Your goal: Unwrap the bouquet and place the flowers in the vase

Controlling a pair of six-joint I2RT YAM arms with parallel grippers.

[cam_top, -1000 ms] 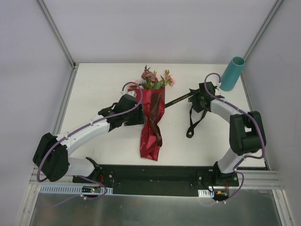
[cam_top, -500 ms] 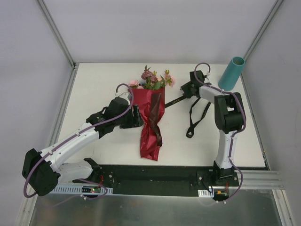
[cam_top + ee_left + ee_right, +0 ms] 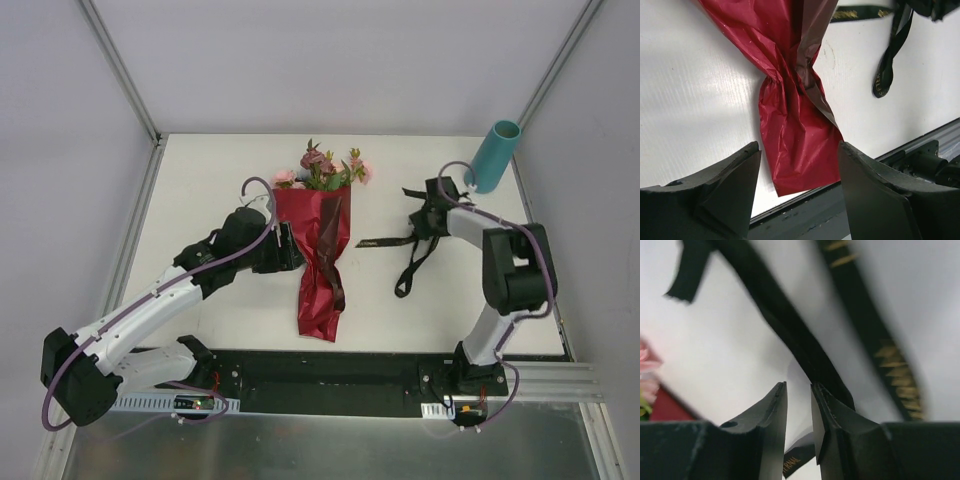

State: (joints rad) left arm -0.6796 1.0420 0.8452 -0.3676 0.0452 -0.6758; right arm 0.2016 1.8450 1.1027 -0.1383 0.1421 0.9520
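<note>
The bouquet (image 3: 322,250) is lying flat on the white table (image 3: 220,180). The flowers (image 3: 325,170) are poking out of its far end, and its twisted tail is pointing back toward the arm bases. The maroon paper wrap (image 3: 795,125) is on it all the way round, pinched in at the waist and flaring out again below.

The left gripper (image 3: 797,150) is hovering well above the table over the bouquet's left side, about level with the wide upper part of the wrap. Its jaws are standing wide apart and aren't gripping anything. In the wrist view the crinkled lower end of the paper is just showing in the gap between them.

The black ribbon (image 3: 800,347) isn't around the bouquet. It's trailing on the table to the bouquet's right, with one loose end lying close to the wrap and a long loop drooping toward the near side. The right gripper (image 3: 798,386) is over there with it, well to the right of the bouquet. Its jaws are down to a narrow slit and the ribbon is running right along one finger (gold lettering visible on it). Honestly can't tell whether the ribbon is actually pinched or only brushing past.

The teal vase (image 3: 493,155) is standing far off to the bouquet's right, beyond the right gripper and a bit further back than the blooms.
</note>
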